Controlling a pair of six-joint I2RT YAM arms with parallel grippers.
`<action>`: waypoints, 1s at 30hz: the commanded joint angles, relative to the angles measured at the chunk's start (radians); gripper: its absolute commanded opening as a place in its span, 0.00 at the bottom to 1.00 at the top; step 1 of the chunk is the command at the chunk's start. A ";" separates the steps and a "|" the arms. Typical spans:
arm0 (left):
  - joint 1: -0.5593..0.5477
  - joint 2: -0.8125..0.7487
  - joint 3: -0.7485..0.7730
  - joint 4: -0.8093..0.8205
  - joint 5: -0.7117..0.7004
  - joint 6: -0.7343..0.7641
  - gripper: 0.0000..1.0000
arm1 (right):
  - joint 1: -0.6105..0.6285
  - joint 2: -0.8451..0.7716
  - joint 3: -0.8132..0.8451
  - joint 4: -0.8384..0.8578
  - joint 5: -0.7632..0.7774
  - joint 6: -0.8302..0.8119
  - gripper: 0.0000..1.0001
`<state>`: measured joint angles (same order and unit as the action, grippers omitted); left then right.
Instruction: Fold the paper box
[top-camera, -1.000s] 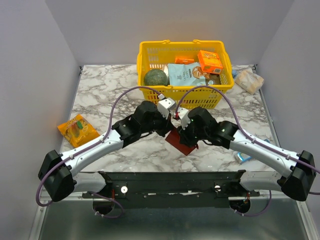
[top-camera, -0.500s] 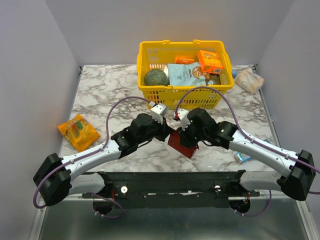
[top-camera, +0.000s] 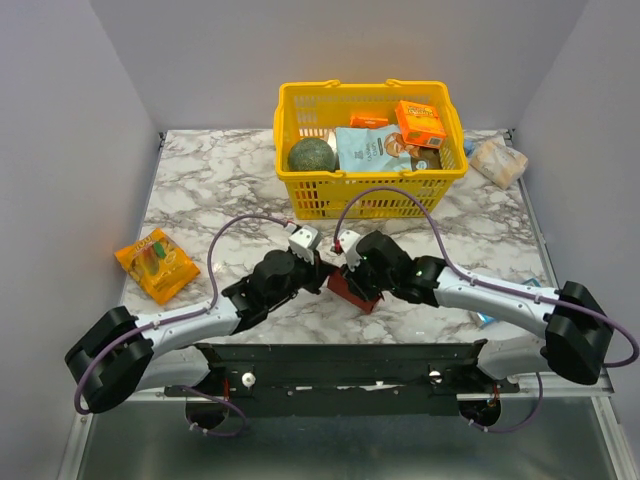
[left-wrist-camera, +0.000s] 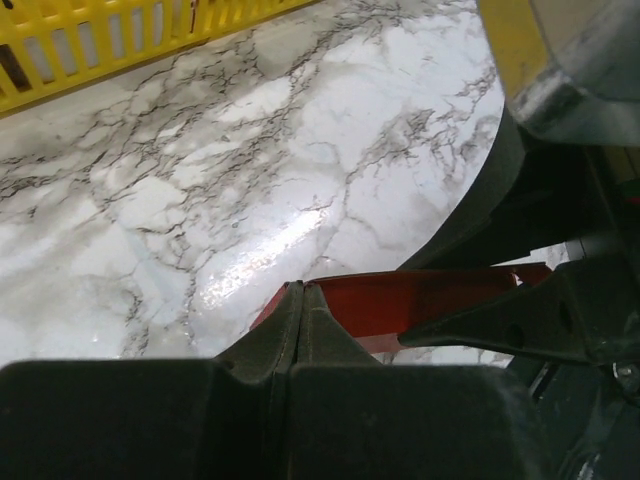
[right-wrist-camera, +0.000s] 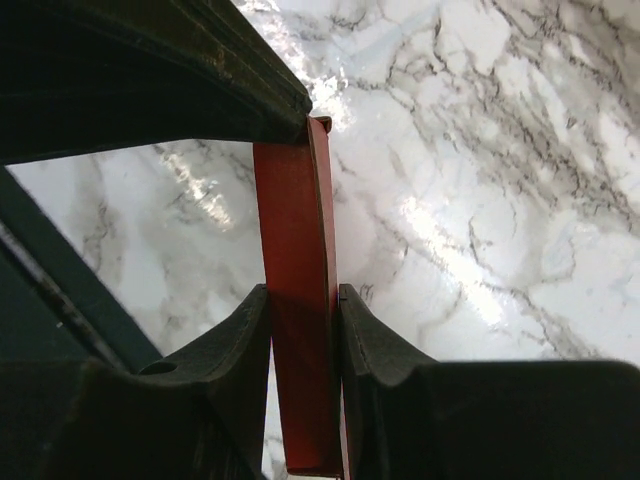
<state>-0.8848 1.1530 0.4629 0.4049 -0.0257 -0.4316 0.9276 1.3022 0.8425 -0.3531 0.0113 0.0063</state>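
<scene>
The paper box (top-camera: 352, 293) is a bright red, slim cardboard carton, opened out and held on edge just above the marble table (top-camera: 220, 180), near its front middle. My right gripper (top-camera: 347, 283) is shut on it; in the right wrist view the red strip (right-wrist-camera: 292, 220) runs up between both pads (right-wrist-camera: 303, 300). My left gripper (top-camera: 322, 277) comes in from the left, jaws pressed together, and its tips (left-wrist-camera: 302, 290) touch the box's far end (left-wrist-camera: 430, 300). Whether a thin flap is pinched there is not visible.
A yellow basket (top-camera: 300, 200) full of groceries stands at the back centre, close behind both wrists, its wall also in the left wrist view (left-wrist-camera: 100, 45). An orange snack packet (top-camera: 155, 262) lies at the left edge. A wrapped bag (top-camera: 498, 160) lies back right.
Both wrists have drawn back toward the near edge and slightly left, carrying the red box with them. The grips look unchanged.
</scene>
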 joint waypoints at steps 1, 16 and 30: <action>-0.011 -0.009 -0.076 0.072 -0.060 0.054 0.00 | 0.007 0.037 -0.039 0.226 0.242 -0.049 0.22; -0.013 0.010 -0.133 0.170 -0.103 0.125 0.00 | 0.017 0.066 -0.088 0.276 0.216 -0.077 0.22; 0.118 -0.145 -0.009 -0.144 0.141 0.298 0.46 | 0.017 0.069 -0.034 0.140 0.050 -0.072 0.22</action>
<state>-0.7998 1.0374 0.4202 0.3733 0.0235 -0.1917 0.9413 1.3693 0.7860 -0.1368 0.1329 -0.0650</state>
